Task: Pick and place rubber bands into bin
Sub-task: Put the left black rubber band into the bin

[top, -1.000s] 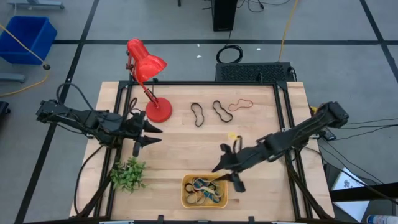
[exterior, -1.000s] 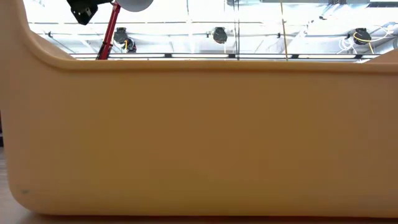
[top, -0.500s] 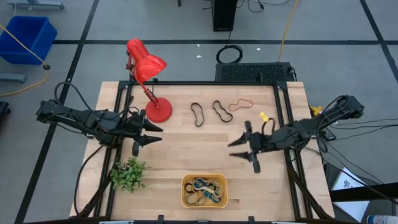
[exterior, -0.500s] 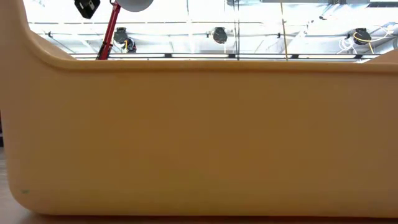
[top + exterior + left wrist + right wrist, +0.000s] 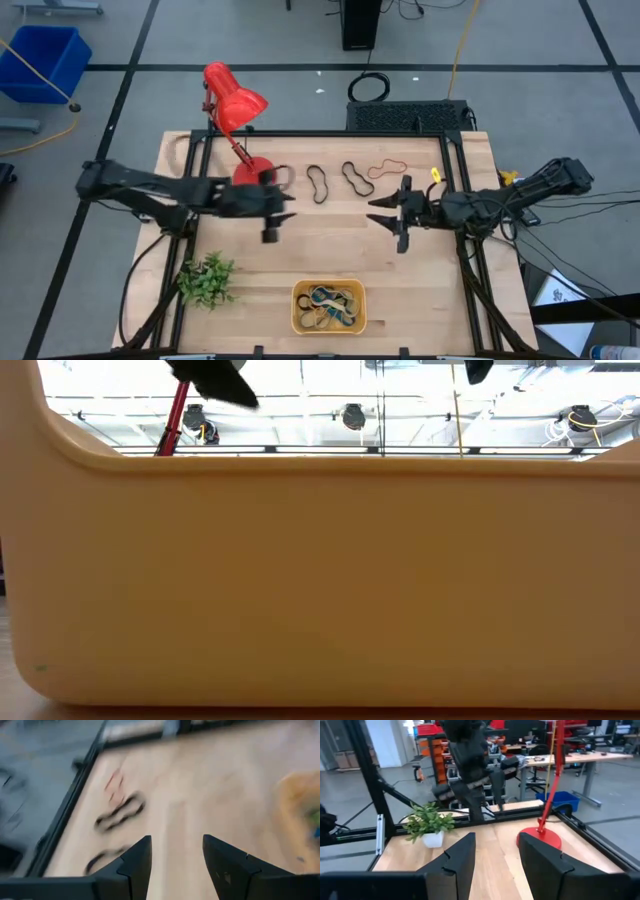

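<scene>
- The left pincer [image 5: 278, 208] hangs open and empty over the surface [image 5: 330, 240], just beside the red lamp [image 5: 238, 120] base and near a black rubber band [image 5: 319, 183]
- The right pincer [image 5: 392, 213] is open and empty too, a little short of another black band [image 5: 356, 177] and a red band [image 5: 386, 167]
- All three loose bands lie flat along the far part of the surface, well apart from the bin [image 5: 329, 306], which sits at the near edge and already holds several bands
- To do the pick well, I would drop straight over one strand, fingers astride it, tips down to the wood before closing; flat bands slip out easily
- One arm at a time; the bands lie close together
- A small plant [image 5: 206, 281] stands left of the bin
</scene>
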Available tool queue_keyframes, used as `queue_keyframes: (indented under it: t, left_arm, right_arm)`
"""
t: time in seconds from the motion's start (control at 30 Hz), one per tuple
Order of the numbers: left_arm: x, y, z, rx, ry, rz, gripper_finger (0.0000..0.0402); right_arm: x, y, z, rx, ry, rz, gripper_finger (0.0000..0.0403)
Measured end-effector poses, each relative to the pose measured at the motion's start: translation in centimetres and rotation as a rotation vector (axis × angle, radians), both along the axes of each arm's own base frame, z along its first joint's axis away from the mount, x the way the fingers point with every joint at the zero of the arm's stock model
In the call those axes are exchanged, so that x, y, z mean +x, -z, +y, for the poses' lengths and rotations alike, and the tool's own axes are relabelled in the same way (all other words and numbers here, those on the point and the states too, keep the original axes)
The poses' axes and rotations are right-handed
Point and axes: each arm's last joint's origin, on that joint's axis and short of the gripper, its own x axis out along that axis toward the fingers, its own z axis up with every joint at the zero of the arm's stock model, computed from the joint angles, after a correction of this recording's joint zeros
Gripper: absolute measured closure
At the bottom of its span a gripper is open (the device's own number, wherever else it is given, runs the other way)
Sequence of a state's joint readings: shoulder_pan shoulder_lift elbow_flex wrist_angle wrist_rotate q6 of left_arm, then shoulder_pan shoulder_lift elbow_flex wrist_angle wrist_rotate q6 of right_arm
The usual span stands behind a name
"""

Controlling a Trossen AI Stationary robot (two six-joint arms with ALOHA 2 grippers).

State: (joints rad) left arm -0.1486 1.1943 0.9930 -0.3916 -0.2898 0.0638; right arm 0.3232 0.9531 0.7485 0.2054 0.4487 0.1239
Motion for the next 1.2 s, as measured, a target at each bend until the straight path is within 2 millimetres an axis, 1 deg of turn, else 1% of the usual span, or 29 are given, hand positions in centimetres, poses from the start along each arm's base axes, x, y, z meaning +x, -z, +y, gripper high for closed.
queue_keyframes:
  t: [0.1,0.17,0.27,0.4,0.57,0.7,0.87,0.97,1.07,1.2]
  left_arm:
    - [2.9,1.0,1.4,0.048,-0.094,0.165,0.0218]
    - [4.5,2.0,2.5,0.038,-0.16,0.262,0.0218]
    - [7.0,3.4,4.2,-0.013,-0.223,0.336,0.0218]
    - [9.9,5.8,6.0,-0.077,-0.22,0.411,0.0218]
    - [12.5,8.5,7.6,-0.105,-0.252,0.468,0.0218]
    - [13.7,10.5,8.5,-0.139,-0.31,0.505,0.0218]
    - [14.2,13.1,9.4,-0.174,-0.356,0.56,0.0218]
    - [14.3,14.3,9.9,-0.213,-0.367,0.586,0.0218]
    - [14.5,15.3,10.3,-0.233,-0.37,0.6,0.0218]
    - [14.7,15.6,10.8,-0.258,-0.363,0.584,0.0218]
  right_arm:
    - [0.1,0.3,-0.4,0.019,0.018,0.007,0.0259]
    - [0.1,0.4,-0.5,0.026,0.025,0.007,0.0259]
    - [0.1,0.4,-0.6,0.029,0.029,0.008,0.0259]
    - [0.1,0.4,-0.6,0.03,0.029,0.007,0.0259]
    - [0.1,0.4,-0.6,0.043,0.03,0.005,0.0259]
    - [0.1,0.4,-0.6,0.043,0.03,0.005,0.0259]
    - [0.1,0.5,-0.6,0.043,0.03,0.007,0.0259]
    - [0.1,0.5,-0.6,0.042,0.03,0.007,0.0259]
    - [0.1,0.5,-0.6,0.043,0.03,0.007,0.0259]
    - [0.1,0.5,-0.6,0.043,0.03,0.007,0.0259]
